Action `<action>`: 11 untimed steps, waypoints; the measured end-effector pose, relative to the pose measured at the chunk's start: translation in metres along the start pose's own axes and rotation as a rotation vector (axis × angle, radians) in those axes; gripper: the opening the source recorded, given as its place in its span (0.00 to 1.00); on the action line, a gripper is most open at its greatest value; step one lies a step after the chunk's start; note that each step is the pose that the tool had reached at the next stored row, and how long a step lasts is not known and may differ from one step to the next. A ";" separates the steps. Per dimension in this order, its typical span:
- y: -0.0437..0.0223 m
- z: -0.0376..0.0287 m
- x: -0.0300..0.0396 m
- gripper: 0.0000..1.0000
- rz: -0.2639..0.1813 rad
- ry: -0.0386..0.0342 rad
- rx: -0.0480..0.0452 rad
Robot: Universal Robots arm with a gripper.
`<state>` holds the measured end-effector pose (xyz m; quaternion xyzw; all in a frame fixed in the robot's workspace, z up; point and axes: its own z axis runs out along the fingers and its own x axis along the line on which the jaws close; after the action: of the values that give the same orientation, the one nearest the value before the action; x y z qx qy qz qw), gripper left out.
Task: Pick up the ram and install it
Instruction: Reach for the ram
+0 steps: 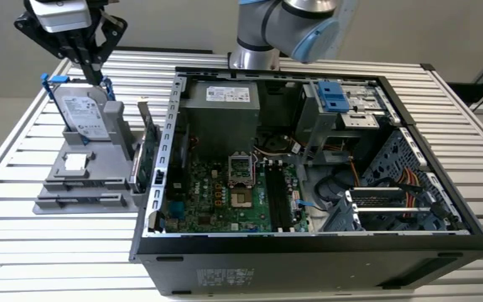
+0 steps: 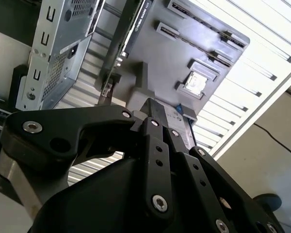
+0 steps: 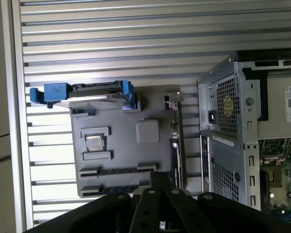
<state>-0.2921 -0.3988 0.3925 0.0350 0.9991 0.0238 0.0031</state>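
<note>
Where the ram sits I cannot tell: the two long slots (image 3: 115, 170) at the front of the grey holder (image 1: 82, 196) look dark in the first wrist view, and so do the motherboard's black slots (image 1: 275, 195) in the exterior view. The gripper (image 1: 100, 78) is outside the computer case (image 1: 309, 255), at the exterior view's left. Its fingers (image 2: 155, 145) are drawn together, with nothing that I can make out between them. Its tips are above the holder, in front of the hard drive (image 1: 86, 113), which stands upright in the holder with blue handles. A green expansion card (image 1: 145, 165) stands on edge between holder and case, and all rests on a slatted metal table (image 1: 23, 251)
</note>
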 end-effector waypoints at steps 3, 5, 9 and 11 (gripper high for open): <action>-0.0002 0.0000 0.0029 0.00 0.000 0.0000 0.0000; -0.0004 0.0000 0.0050 0.00 0.000 -0.0001 -0.0001; -0.0006 0.0000 0.0093 0.00 0.000 -0.0001 -0.0001; -0.0008 0.0000 0.0111 0.00 -0.001 0.0000 -0.0001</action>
<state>-0.3033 -0.3988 0.3924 0.0348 0.9991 0.0238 0.0031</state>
